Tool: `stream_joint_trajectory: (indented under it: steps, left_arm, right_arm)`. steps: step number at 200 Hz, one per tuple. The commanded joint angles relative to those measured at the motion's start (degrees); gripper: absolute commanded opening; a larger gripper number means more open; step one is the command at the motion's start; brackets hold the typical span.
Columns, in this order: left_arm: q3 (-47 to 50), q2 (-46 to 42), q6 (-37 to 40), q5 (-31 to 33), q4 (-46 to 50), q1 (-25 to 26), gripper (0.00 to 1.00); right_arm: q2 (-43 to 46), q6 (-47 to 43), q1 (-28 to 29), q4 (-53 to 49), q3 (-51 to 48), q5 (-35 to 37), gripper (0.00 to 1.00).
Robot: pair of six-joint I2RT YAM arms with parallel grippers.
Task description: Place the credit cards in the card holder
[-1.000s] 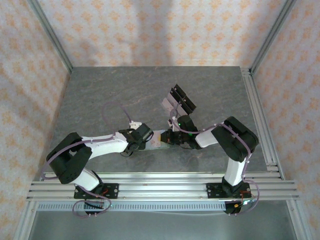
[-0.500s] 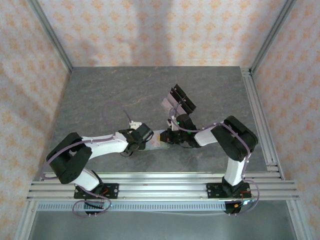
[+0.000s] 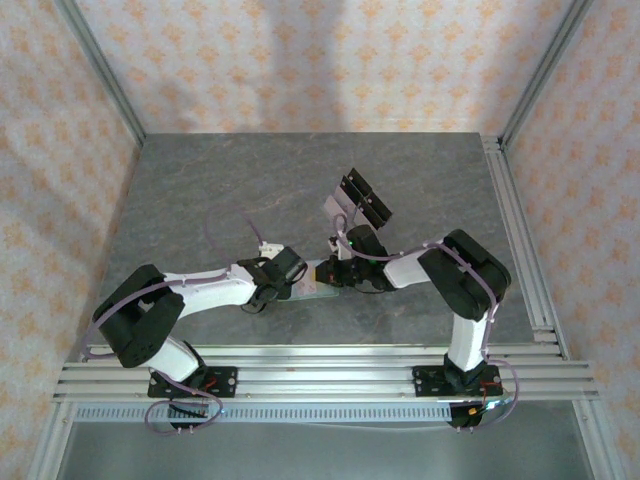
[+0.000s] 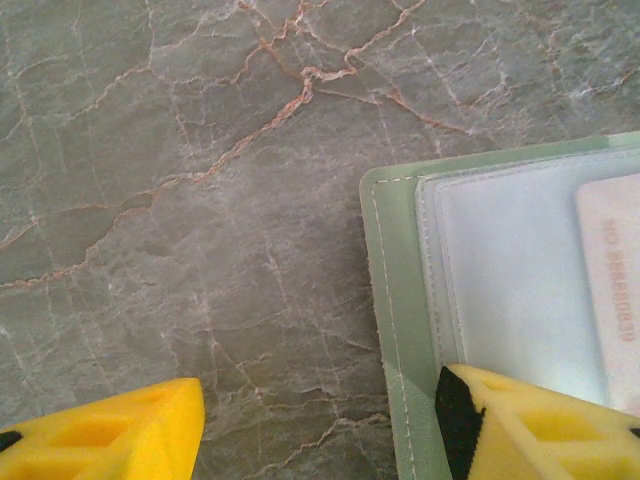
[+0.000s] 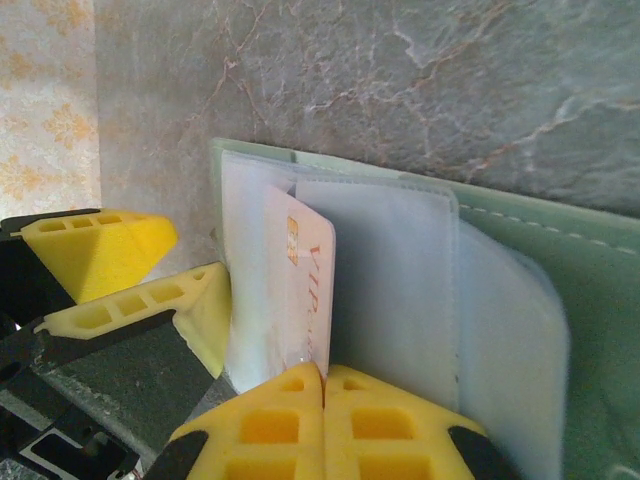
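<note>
Right gripper (image 5: pixel 323 380) pinches 1 credit card (image 5: pixel 305 290) inside the open card holder (image 5: pixel 560 260). Left gripper (image 4: pixel 318 400) gapes, 1 finger (image 4: pixel 520 420) over the holder's edge.

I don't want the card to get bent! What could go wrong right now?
The shut right gripper pinches the pale, red-lettered plastic card only by its edge, so it might slip or tilt and snag on the clear plastic sleeve. The soft sage-green folding wallet is pinned by just one yellow finger of the open left gripper, so a push could probably slide or turn it.
</note>
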State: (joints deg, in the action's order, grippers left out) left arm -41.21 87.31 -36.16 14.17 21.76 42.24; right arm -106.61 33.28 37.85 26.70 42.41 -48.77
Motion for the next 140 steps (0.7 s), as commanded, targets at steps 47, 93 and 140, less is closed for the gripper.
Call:
stream_joint_trajectory:
  steps: [47, 93, 140]
  left_arm:
    - [-0.54, -0.18, -1.19, 2.17, 2.62, -0.31, 0.64]
    - [-0.7, -3.9, -2.07, 3.86, 4.68, -1.51, 0.68]
    - [-0.09, -5.87, -1.54, 4.24, 5.31, -3.37, 0.7]
  right_arm:
    - [3.72, -2.78, 1.37, -11.12, 0.36, 5.14, 0.39]
    - [12.5, -4.32, 0.48, -22.4, 1.51, 10.9, 0.48]
    - [14.09, -9.26, 2.69, -40.41, 9.37, 21.59, 0.34]
